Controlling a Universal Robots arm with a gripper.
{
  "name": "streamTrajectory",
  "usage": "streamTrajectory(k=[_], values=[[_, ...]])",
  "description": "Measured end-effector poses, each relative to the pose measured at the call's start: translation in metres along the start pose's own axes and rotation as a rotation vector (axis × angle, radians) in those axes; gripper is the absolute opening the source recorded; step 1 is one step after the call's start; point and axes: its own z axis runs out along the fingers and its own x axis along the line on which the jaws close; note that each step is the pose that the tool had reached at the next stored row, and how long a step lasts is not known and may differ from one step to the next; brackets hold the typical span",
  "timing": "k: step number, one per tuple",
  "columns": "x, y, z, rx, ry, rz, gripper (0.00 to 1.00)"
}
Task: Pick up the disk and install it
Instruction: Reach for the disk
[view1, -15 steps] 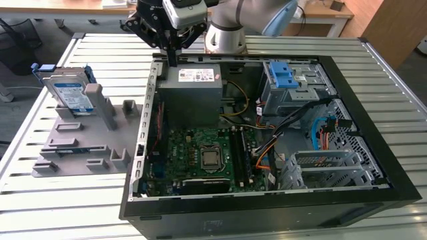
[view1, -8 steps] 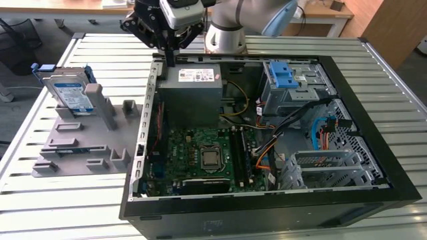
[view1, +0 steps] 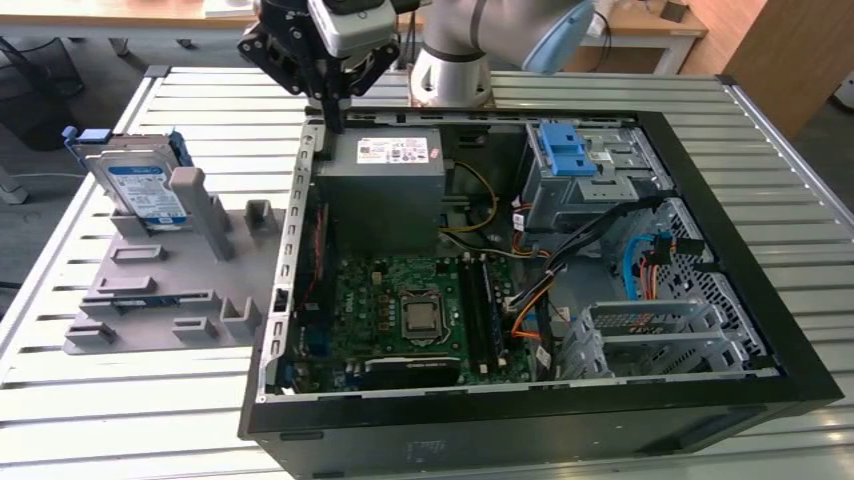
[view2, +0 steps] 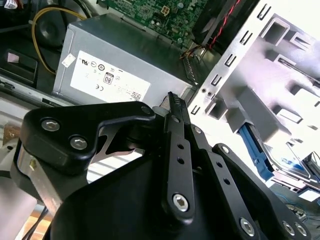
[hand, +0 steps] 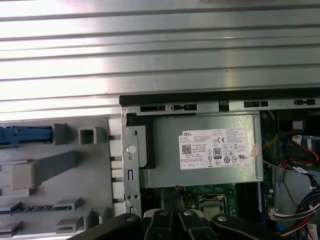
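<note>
Little of the task is done, as far as the pictures show. The disk (view1: 139, 187) stands upright on its edge in a grey fixture (view1: 160, 300), at the fixture's end nearest the table's (view1: 561, 90) far corner on the exterior view's left. It is not yet picked up, and nothing like it sits inside the open computer case (view1: 534, 410). The gripper (view1: 328, 106) hangs above the case's far wall, just beside the power supply (view1: 387, 165) and well apart from the disk. Its fingers are drawn together with nothing between them. So, by my reading, both the pick and the install are left to do.

The exterior view gives the whole layout — fixture, case, the motherboard (view1: 407, 310) and the arm above them. The second wrist view shows the closed fingers (view2: 174, 107) close up and, past them, the disk (view2: 300, 167) with its blue frame from a low angle. The first wrist view looks straight down on the power supply's label — there the disk (hand: 25, 134) appears as a thin blue strip at the fixture's end.
</note>
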Motion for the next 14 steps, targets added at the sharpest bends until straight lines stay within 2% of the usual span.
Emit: streamTrajectory(k=[7, 14], values=[[0.0073, 0.0050, 0.0008, 0.0000, 0.0001, 0.000, 0.11], [0.0079, 0.0054, 0.0009, 0.0001, 0.0001, 0.000, 0.11]])
